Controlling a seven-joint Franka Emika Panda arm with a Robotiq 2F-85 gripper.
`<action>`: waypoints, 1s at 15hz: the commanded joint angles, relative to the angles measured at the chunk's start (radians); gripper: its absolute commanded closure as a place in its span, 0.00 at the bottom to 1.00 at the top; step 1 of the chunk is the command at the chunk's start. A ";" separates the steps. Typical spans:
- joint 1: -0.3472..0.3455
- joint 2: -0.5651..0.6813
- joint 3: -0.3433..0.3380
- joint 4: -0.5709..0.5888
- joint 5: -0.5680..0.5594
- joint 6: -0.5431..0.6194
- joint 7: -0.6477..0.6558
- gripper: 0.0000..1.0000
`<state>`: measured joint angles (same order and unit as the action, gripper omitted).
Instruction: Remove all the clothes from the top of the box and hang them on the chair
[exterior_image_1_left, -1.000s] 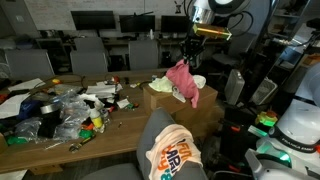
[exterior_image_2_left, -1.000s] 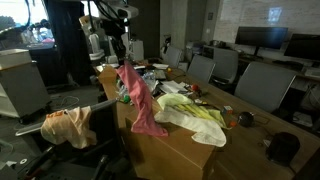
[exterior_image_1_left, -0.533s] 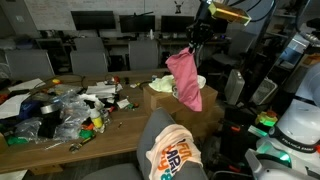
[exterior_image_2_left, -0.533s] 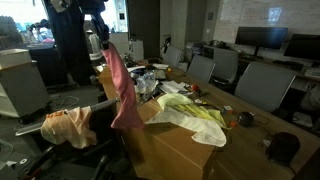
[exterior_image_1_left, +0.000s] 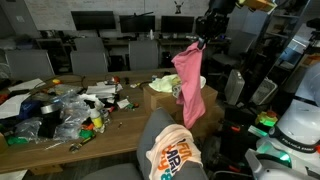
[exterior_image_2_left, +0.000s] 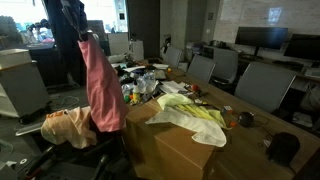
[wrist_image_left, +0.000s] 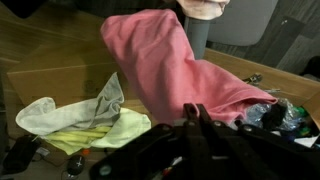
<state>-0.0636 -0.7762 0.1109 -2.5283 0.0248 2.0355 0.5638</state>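
1. The pink garment (exterior_image_1_left: 190, 85) looks like thin, limp fabric. It is likely light, with no stiffness, so it should swing and fold on any sideways move. A pinch on a bunched edge seems the right hold, since the rest can then trail over a chair back.
2. It is plain salmon-pink with no print visible. It is gathered narrow just under the fingers (wrist_image_left: 192, 118) and widens into a long crumpled drape below them.
3. The fingers are closed on its top edge, and it hangs straight down from them, lifted above the box (wrist_image_left: 45, 82). Whether its lower hem is clear of the box front I cannot tell.
4. Below the fingers, a yellow-green cloth (wrist_image_left: 112, 132) and a pale grey cloth (wrist_image_left: 50, 112) lie on the box top, so the task is judged part done.
5. Lower and off to one side of the fingers stands the chair (exterior_image_1_left: 152, 128), with an orange-and-white printed garment (exterior_image_1_left: 172, 155) already draped on it.
6. Farther from the fingers, the wooden worktop (exterior_image_1_left: 130, 115) carries a heap of clutter (exterior_image_1_left: 60, 110).
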 joint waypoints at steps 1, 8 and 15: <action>0.022 -0.062 0.023 -0.019 0.021 -0.044 -0.064 0.99; 0.112 0.019 0.089 0.018 0.026 -0.083 -0.180 0.99; 0.192 0.249 0.211 0.156 -0.031 -0.139 -0.256 0.99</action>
<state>0.1065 -0.6580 0.2864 -2.4871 0.0278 1.9516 0.3436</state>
